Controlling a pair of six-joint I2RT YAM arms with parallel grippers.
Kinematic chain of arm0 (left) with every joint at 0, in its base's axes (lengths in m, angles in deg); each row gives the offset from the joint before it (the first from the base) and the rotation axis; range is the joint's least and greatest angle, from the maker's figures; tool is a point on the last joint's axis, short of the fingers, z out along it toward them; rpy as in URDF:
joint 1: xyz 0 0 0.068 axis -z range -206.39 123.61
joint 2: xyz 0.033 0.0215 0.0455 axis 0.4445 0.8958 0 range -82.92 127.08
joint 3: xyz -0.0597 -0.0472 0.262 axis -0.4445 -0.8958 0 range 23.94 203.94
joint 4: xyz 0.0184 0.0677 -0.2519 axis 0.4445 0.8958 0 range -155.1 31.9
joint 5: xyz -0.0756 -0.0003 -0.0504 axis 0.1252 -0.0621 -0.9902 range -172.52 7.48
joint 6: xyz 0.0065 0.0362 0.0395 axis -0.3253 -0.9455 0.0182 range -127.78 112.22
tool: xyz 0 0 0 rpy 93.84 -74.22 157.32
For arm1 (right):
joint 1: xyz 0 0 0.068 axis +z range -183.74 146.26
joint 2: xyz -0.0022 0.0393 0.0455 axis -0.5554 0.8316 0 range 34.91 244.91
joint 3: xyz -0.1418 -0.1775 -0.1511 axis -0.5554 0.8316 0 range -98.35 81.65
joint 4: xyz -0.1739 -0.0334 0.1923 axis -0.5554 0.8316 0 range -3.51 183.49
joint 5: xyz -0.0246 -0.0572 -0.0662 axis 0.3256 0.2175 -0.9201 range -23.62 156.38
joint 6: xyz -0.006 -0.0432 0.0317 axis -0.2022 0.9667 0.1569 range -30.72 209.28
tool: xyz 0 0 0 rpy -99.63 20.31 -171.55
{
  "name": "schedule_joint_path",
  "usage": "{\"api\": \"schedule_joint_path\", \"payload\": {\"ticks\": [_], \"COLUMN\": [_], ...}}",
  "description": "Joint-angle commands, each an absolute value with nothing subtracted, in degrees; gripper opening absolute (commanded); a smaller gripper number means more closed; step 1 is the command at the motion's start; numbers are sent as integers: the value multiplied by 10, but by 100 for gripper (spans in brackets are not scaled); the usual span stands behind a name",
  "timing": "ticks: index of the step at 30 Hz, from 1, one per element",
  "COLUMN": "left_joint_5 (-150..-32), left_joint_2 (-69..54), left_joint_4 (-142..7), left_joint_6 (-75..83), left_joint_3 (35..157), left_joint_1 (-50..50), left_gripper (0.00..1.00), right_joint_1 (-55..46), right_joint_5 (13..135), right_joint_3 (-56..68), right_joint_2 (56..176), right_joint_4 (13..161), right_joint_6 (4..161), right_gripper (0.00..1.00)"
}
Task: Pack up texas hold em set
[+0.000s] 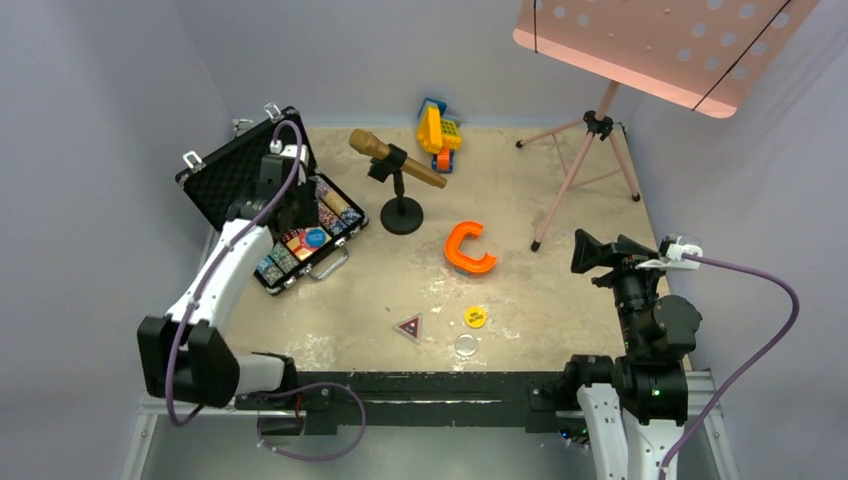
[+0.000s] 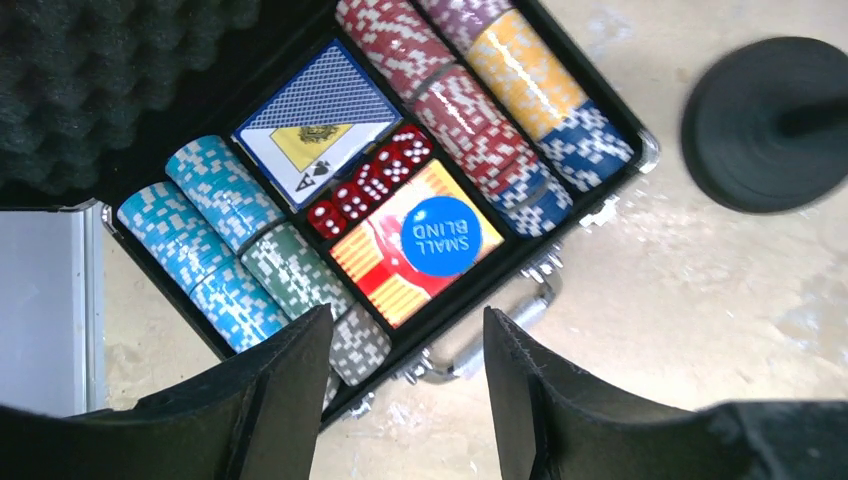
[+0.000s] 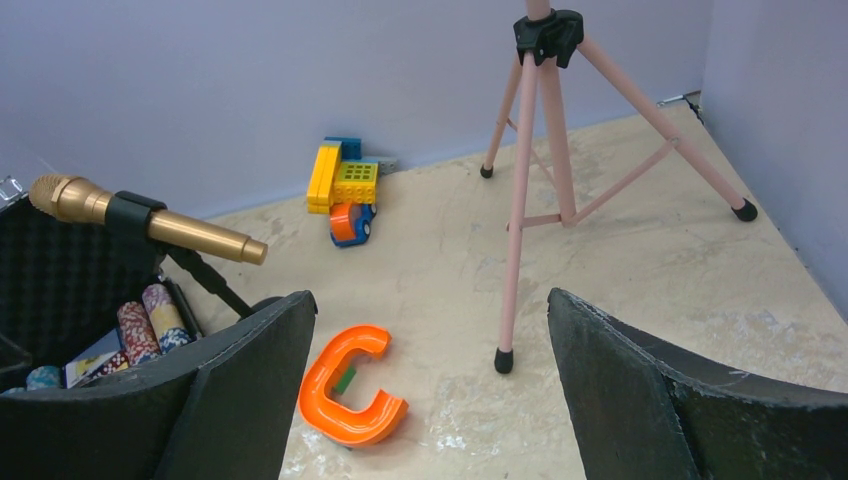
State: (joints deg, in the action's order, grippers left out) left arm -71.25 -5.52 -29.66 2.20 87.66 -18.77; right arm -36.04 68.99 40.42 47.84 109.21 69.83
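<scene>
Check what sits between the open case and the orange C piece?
The gold microphone on its black round-based stand is there, apart from both the case and the orange C piece. The top view shows it.

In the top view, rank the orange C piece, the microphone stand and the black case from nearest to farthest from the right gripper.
1. The orange C piece, just left of the right gripper.
2. The microphone stand, mid-table, farther left.
3. The black case, at the far left edge.
</scene>
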Motion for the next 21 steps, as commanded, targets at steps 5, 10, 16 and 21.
{"api": "schedule_joint_path", "payload": {"ticks": [5, 10, 16, 21], "left_joint_5": [-627, -605, -621, -637], "left_joint_2": [-170, -159, -96, -5], "left_joint_4": [-291, -280, -310, -329], "left_joint_6": [22, 60, 139, 186], "left_joint_3": [822, 829, 839, 888], "left_joint_1": [2, 124, 268, 367], "left_gripper": [59, 57, 56, 56], "right_joint_1": [-363, -363, -363, -363], "right_joint_5": [703, 703, 702, 702], "right_joint_3": [404, 403, 403, 401], "right_joint_2": [475, 477, 480, 481], "right_joint_4": [1073, 1074, 1075, 1077], "right_joint_6": [706, 707, 709, 710], "right_gripper": [90, 90, 90, 89]}}
